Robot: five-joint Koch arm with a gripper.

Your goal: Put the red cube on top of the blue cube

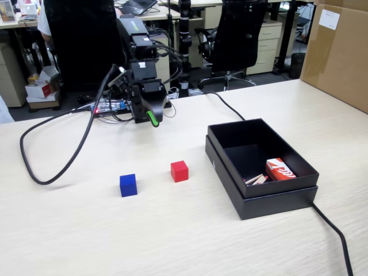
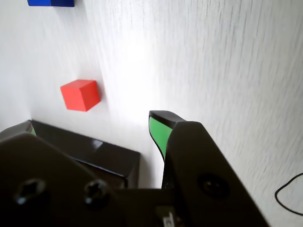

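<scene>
1. The red cube (image 1: 179,171) sits on the table (image 1: 172,241), mid-table, well in from every edge.
2. The blue cube (image 1: 128,185) stands apart, to its left in the fixed view.
3. The gripper (image 1: 152,118) hangs empty near the far edge; whether its jaws are apart or together cannot be told.
4. A black box (image 1: 276,198) lies toward the right edge.

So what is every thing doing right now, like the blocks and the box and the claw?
red cube: sitting flat on the table, alone, nothing touching it.
blue cube: sitting flat on the table, apart from the red one, nothing on top.
black box: open, no lid on, a red-and-white packet lying inside.
claw: up by the arm's base, away from both cubes, holding nothing; open or shut can't be told.
</scene>
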